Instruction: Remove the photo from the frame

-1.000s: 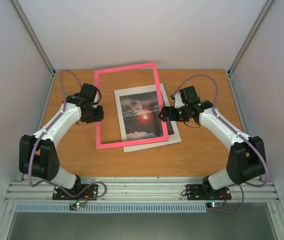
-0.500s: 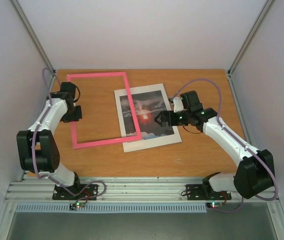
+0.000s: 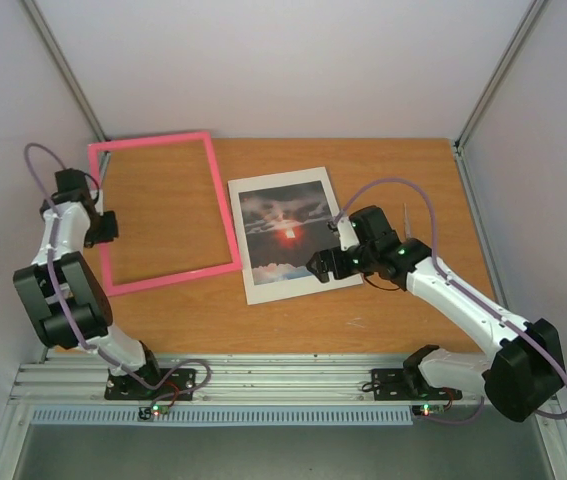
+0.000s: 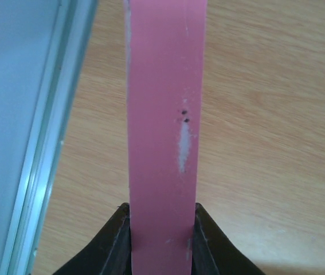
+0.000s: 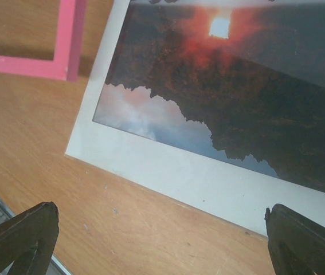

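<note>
While the left gripper [image 3: 105, 228] pinches the frame's [image 3: 153, 143] left rail, the frame sits at the table's [image 3: 393, 170] left, just beside the photo [image 3: 283, 232]. The photo lies centre on a white sheet [image 3: 298, 287], long axis near-to-far. The right gripper [image 3: 319, 266], fingers spread wide, hovers over its near edge; the right arm is nearer.

Wooden worktop [image 3: 293, 325] enclosed by plain pale walls [image 3: 293, 60]. Aluminium posts [image 3: 63, 70] rise at its back corners; a ribbed metal rail [image 3: 283, 378] lines its near edge. Soft, even light.
</note>
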Motion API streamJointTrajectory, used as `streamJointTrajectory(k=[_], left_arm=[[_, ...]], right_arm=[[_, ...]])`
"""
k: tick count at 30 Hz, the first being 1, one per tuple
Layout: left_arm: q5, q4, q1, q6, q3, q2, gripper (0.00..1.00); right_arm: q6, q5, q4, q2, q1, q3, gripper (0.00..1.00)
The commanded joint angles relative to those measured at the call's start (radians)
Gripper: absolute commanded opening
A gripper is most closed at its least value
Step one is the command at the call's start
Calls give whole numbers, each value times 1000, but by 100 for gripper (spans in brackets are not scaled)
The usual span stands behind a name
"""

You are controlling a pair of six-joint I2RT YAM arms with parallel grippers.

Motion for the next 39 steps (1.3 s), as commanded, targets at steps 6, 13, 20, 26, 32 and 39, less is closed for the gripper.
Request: streamJointTrajectory(k=[6,13,20,26,32,39], left_arm=[[198,166,138,133,4,90,1],[164,169,144,174,5,187,1],[159,122,144,217,67,287,1],[169,132,144,235,66,298,10],[170,134,143,222,77,319,24],[128,148,142,190,81,324,51]], right_arm=[[-13,38,6,-71,12,-45,98],[-28,54,2,-64,12,-46,98],[-34,68,10,-32,12,-46,99],[-38,78,15,-12,12,-47,99],[-38,85,9,-8,12,-47,98],[-30,102,-9,-9,11,-37,98]])
